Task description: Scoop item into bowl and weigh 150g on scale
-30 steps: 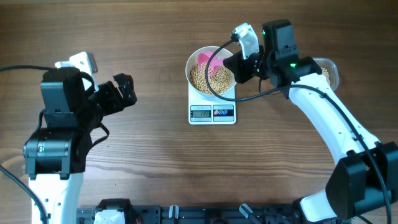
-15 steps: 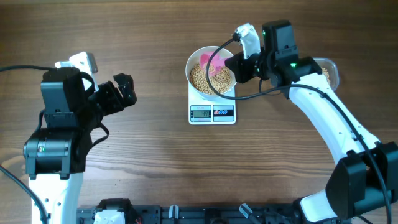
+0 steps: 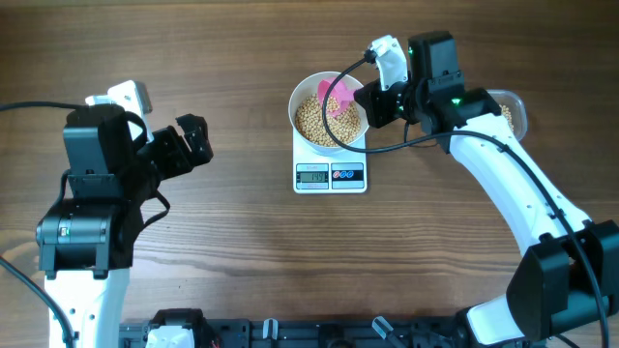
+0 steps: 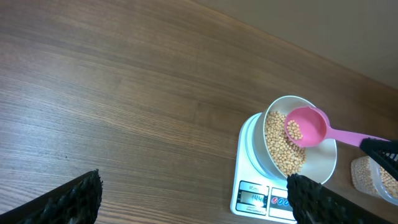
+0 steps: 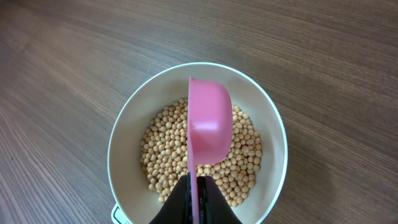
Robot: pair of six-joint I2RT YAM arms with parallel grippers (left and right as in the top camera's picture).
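Soybeans (image 5: pixel 168 155): small, round, tan, matte. They lie in a shallow heap in the white bowl (image 5: pixel 122 146), which sits centred on the white scale (image 3: pixel 330 176). Over the last sec the pink scoop (image 5: pixel 208 124) has rolled onto its side above the beans & drawn back a bit toward the R arm's side. L-wrist view shows only a few beans left in its cup. My read: a tip-in is finishing, so next comes checking the readout vs 150 g. Digits are too small to read here, so can't say if short or over.

Scoop is smooth glossy plastic, rounded cup w/ a long thin handle. R gripper (image 5: pixel 198 186) is clamped tight on that handle. Bowl: plain, smooth, round. Scale: flat, squarish, grey LCD + dark buttons in front.

L gripper (image 3: pixel 196 141) is spread wide, grasping nothing, well apart to the L over the wood-grain table (image 3: pixel 242 251). A clear tub (image 3: pixel 510 111) w/ more beans sits just behind the R arm.
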